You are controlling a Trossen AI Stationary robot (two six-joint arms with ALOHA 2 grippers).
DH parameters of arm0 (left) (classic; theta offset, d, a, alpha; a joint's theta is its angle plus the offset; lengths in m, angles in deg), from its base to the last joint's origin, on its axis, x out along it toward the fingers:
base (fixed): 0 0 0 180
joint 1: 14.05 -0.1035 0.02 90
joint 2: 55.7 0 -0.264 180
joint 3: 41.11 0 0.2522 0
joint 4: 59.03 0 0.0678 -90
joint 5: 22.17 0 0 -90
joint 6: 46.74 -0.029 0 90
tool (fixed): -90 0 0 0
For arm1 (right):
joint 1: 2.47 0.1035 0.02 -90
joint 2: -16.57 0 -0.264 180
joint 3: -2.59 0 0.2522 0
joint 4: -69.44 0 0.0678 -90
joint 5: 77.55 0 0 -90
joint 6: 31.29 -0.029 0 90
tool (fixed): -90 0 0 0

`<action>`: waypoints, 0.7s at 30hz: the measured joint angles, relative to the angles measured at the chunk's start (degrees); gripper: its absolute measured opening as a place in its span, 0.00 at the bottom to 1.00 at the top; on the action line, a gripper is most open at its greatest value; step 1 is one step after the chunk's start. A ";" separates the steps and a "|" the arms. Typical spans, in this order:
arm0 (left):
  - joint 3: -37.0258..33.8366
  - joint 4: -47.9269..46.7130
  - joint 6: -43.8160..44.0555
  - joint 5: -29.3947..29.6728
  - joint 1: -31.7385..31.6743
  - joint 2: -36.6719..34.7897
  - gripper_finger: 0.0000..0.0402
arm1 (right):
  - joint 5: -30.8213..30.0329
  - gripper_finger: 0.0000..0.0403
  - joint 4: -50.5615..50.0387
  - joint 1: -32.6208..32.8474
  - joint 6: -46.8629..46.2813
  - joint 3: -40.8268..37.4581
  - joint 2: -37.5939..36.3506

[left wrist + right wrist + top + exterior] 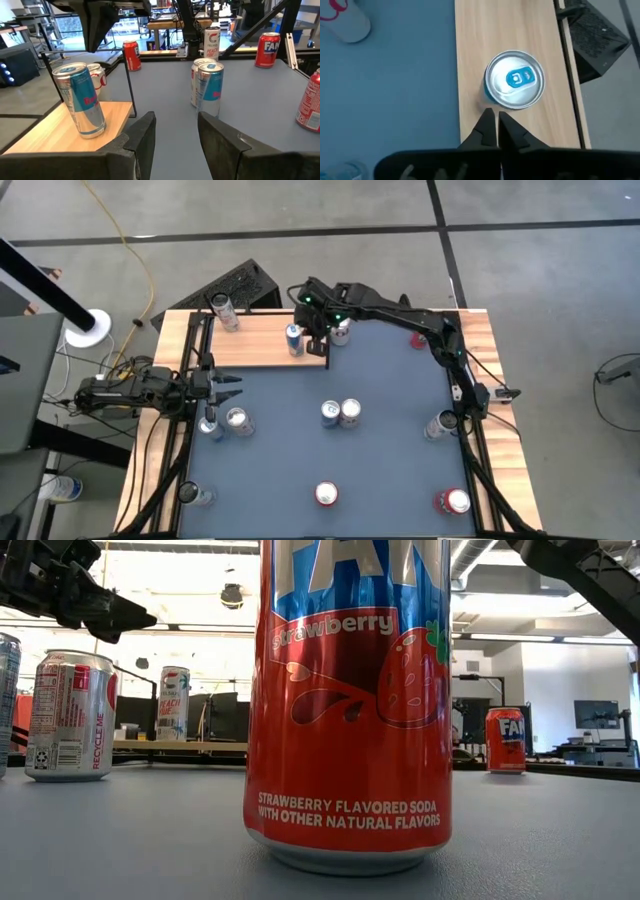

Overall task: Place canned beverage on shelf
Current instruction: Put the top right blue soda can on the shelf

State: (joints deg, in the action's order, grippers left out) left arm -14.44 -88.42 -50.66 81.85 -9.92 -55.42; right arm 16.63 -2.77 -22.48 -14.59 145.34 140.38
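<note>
The blue-and-silver can [514, 80] stands upright on the shelf [517, 30], near that board's front edge at the table's back edge, and the right gripper [493, 121] hangs just above and beside it with its fingers pinched together on nothing. The left gripper [226, 390] waits at the table's left edge, fingers part-way apart and empty. The risk, as I judge it, is that the clenched fingers clip the can's rim if the arm swings across, tipping it off the shelf.
</note>
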 joint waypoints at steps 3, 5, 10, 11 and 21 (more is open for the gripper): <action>0.00 -0.01 0.04 0.02 0.02 0.00 0.34 | 0.02 0.01 -1.51 0.22 -0.12 0.00 0.00; 0.00 -0.01 0.08 0.04 0.02 0.00 0.34 | 0.04 0.00 -2.79 0.52 0.16 0.00 0.00; 0.00 -0.04 0.61 0.04 0.02 0.00 0.34 | 0.26 0.00 -4.35 1.34 1.62 0.00 0.04; 0.00 -0.04 0.63 0.04 0.01 0.00 0.34 | 0.29 0.00 -4.10 1.50 1.83 0.00 0.04; 0.00 -0.10 1.40 -2.13 0.02 0.00 0.34 | 2.12 0.00 -5.04 3.96 3.30 -0.05 -0.23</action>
State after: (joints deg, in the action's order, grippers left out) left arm -14.44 -88.52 -49.26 79.73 -9.90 -55.42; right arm 18.76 -7.82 -18.51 -11.29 145.29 140.15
